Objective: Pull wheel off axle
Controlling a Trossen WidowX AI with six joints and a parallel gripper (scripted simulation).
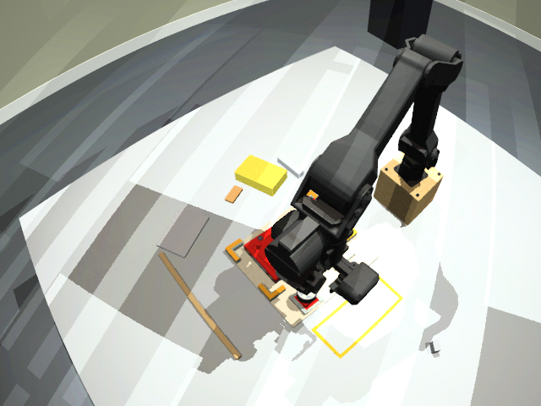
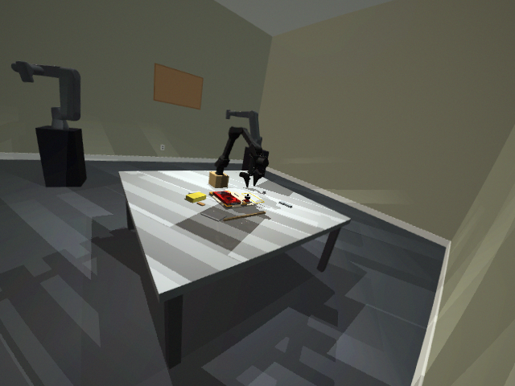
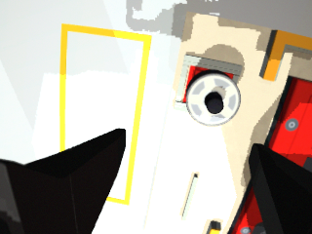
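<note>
The white spoked wheel (image 1: 306,296) (image 3: 214,118) sits around the black upright axle (image 3: 214,102), above a small red base at one end of the beige board. In the top view the arm covers part of the wheel. My gripper (image 2: 251,185) (image 3: 188,144) is open and empty, pointing down, with its fingertips clearly above the board and wheel. In the wrist view the wheel lies beyond the gap between the fingertips, in the upper part. The marked area, a yellow outline (image 1: 371,326) (image 3: 62,88), lies on the table beside the board.
A red plate (image 1: 260,253) (image 3: 297,141) lies on the board (image 1: 292,315) between corner brackets (image 1: 271,292). A yellow block (image 1: 260,173), an orange piece (image 1: 233,194), a grey sheet (image 1: 183,230) and a long wooden strip (image 1: 196,301) lie around it. A small grey piece (image 1: 434,347) lies beyond the outline.
</note>
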